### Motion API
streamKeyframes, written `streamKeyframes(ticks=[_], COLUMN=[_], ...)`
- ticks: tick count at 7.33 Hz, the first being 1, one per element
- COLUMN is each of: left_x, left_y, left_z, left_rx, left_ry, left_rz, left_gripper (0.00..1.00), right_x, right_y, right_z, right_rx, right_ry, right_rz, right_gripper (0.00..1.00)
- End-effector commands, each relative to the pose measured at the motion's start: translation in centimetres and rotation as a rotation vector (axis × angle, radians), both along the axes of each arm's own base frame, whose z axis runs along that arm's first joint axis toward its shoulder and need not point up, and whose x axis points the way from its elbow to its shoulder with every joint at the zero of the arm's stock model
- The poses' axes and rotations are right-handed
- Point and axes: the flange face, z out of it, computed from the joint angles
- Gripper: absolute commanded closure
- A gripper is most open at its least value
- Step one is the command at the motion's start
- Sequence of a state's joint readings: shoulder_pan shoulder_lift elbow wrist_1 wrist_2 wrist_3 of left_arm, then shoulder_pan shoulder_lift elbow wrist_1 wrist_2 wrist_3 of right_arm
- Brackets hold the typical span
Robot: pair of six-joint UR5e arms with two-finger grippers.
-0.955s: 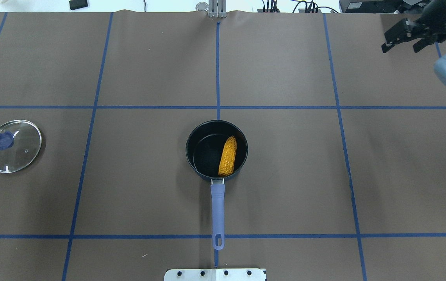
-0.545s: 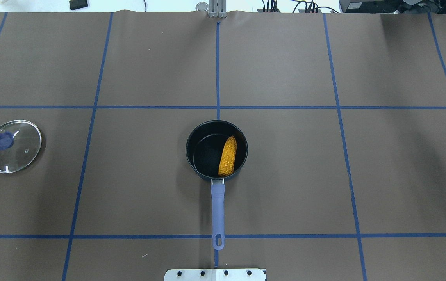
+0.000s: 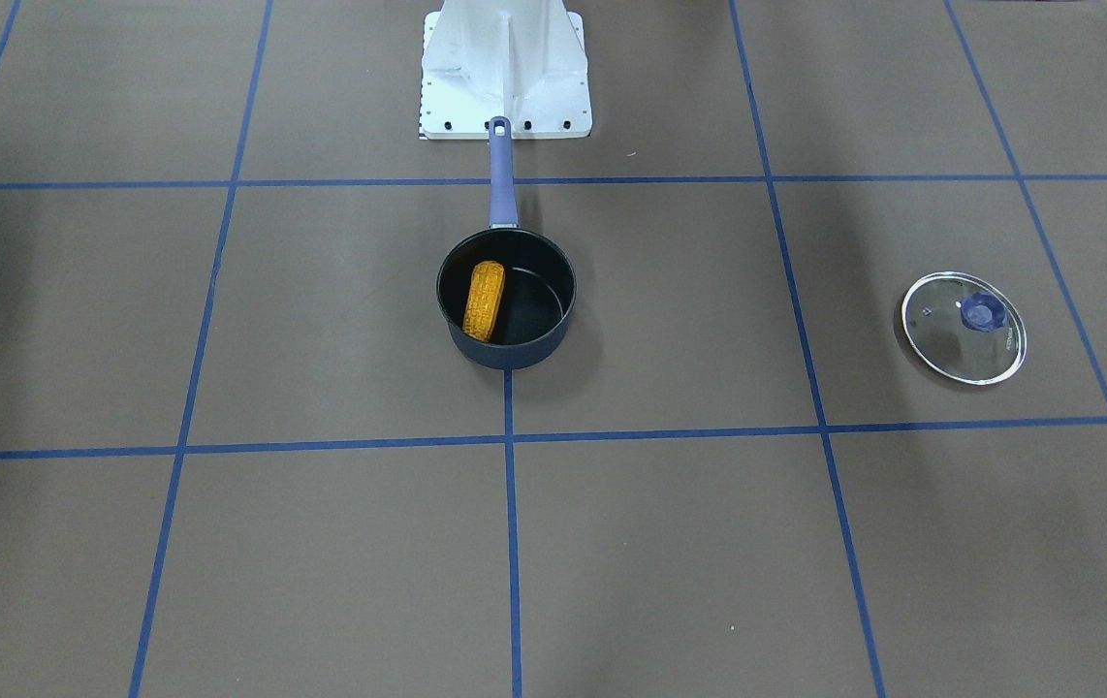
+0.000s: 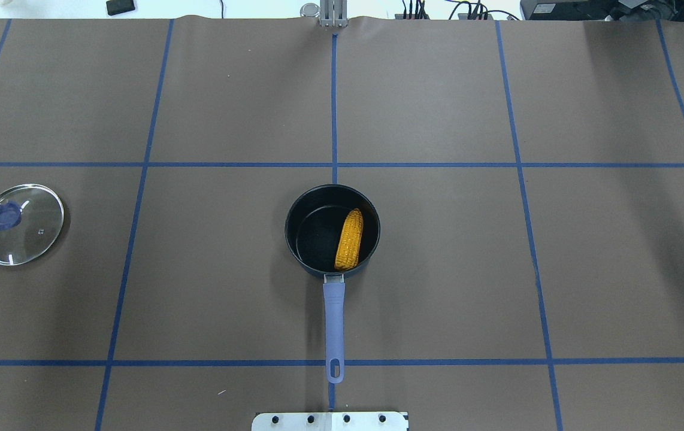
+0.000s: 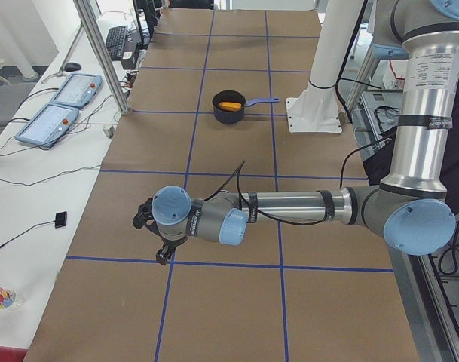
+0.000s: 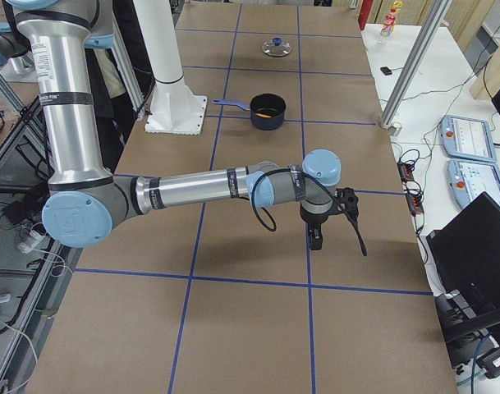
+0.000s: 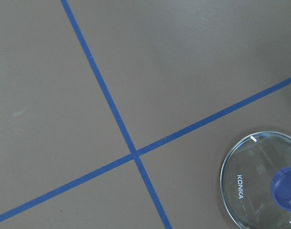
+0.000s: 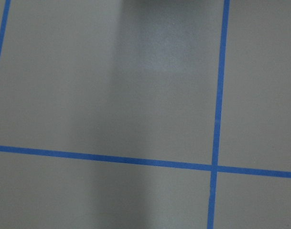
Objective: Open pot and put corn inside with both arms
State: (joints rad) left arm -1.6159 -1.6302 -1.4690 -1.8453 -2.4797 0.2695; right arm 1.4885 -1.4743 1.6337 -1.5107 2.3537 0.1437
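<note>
The dark navy pot [image 4: 315,234] stands open at the table's middle, its lavender handle [image 4: 334,326] pointing toward the robot base. The yellow corn [image 4: 349,239] lies inside it, against the right side; it also shows in the front view [image 3: 485,301]. Neither gripper shows in the overhead or front views. My left gripper [image 5: 160,255] hangs over the table's left end, far from the pot. My right gripper [image 6: 316,240] hangs over the right end. Both are open.
The round glass lid [image 4: 19,224] with blue knob lies flat at the table's left, apart from the pot; the left wrist view shows it [image 7: 262,183] at lower right. The white robot base plate [image 4: 330,421] sits at the near edge.
My right gripper has moved out of the overhead view at the upper right. The pot, corn and lid have not moved.
</note>
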Motion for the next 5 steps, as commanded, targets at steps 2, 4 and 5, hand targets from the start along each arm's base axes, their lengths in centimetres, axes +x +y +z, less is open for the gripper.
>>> streamKeyframes(ticks=[2, 4, 5], left_x=[-0.9, -0.9, -0.9], left_y=[0.1, 0.2, 0.3], left_z=[-0.3, -0.3, -0.2], left_rx=[0.004, 0.005, 0.003], left_ry=[0.0, 0.002, 0.003], left_rz=[-0.016, -0.017, -0.017], left_gripper=[0.02, 0.02, 0.02], right_x=[0.2, 0.2, 0.2], right_y=[0.3, 0.8, 1.2], right_z=[0.3, 1.1, 1.6], right_rx=[0.013, 0.003, 0.002], right_ry=[0.011, 0.012, 0.012], right_rz=[0.001, 0.0, 0.0], right_gripper=[0.0, 0.0, 0.0])
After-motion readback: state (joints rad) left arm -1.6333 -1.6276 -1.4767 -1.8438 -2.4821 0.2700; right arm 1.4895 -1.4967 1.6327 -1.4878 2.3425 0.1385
